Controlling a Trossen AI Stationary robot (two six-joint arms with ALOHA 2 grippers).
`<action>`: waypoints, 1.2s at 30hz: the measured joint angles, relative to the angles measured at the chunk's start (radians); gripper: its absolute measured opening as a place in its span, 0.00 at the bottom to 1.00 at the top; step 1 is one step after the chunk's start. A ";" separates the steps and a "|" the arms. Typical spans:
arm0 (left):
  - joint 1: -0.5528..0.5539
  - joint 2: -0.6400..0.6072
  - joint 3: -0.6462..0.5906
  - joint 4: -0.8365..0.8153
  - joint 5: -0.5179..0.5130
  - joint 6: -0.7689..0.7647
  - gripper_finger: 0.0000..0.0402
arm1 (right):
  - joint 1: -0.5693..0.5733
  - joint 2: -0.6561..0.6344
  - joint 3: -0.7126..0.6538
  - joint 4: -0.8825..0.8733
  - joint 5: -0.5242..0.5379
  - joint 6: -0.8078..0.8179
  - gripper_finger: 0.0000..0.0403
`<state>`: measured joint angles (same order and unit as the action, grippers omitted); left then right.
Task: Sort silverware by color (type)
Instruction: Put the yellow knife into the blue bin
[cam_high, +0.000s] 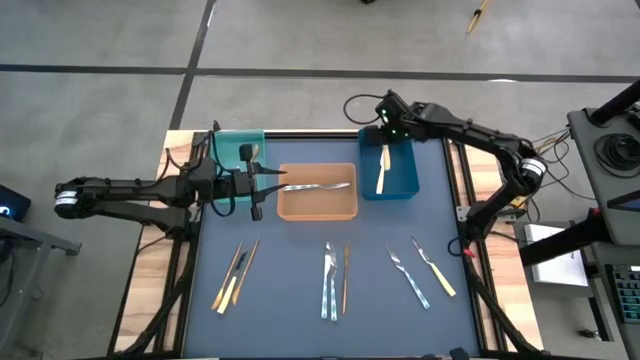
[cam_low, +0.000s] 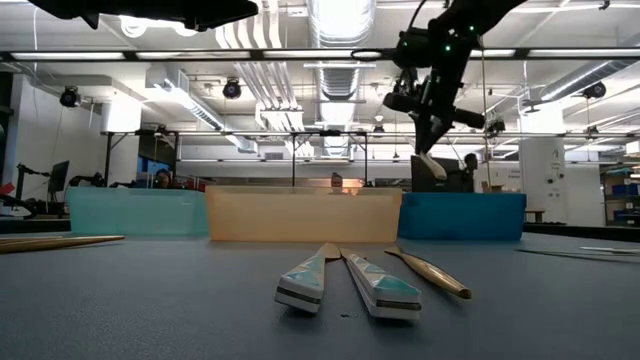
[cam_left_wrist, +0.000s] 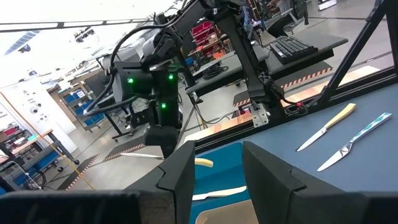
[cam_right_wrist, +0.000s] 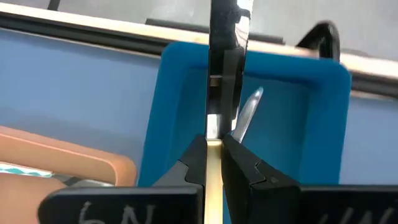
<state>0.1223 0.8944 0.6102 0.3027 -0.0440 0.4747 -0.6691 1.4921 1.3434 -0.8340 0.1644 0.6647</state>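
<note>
My right gripper (cam_high: 385, 130) hangs over the blue bin (cam_high: 400, 180) at the far right, shut on a cream-handled piece of silverware (cam_right_wrist: 213, 180). Another cream-handled piece (cam_high: 381, 172) lies in that bin. My left gripper (cam_high: 262, 185) stands open and level at the left end of the orange bin (cam_high: 317, 205), nothing between its fingers (cam_left_wrist: 180, 177). A teal-patterned knife (cam_high: 322, 186) lies in the orange bin. Several more pieces lie on the dark mat near the front: a gold pair (cam_high: 235, 275), teal-patterned ones (cam_high: 328, 282), and a cream-handled knife (cam_high: 436, 270). My right gripper pinches the piece by its cream handle (cam_right_wrist: 214, 163) between the two fingers, which slant down from above and lie along it. Its metal part (cam_right_wrist: 225, 56) runs on past the fingertips. The piece hangs clear above the blue bin.
A teal bin (cam_high: 240, 150) stands at the far left, next to the orange one, with a piece in it. The mat's middle strip between the bins and the front row of silverware is bare. Wooden table edges and frame rails flank the mat.
</note>
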 joint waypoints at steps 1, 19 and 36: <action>0.000 0.000 0.000 0.000 0.000 0.000 0.29 | -0.007 0.000 0.000 -0.005 -0.016 0.012 0.04; 0.000 0.000 0.000 -0.015 0.000 0.011 0.29 | -0.032 0.120 0.001 -0.056 -0.061 0.031 0.04; 0.000 0.000 0.000 -0.014 -0.001 0.014 0.29 | -0.054 0.189 0.000 -0.157 -0.104 0.105 0.06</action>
<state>0.1223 0.8948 0.6102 0.2886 -0.0452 0.4888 -0.7227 1.6808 1.3434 -0.9906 0.0605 0.7694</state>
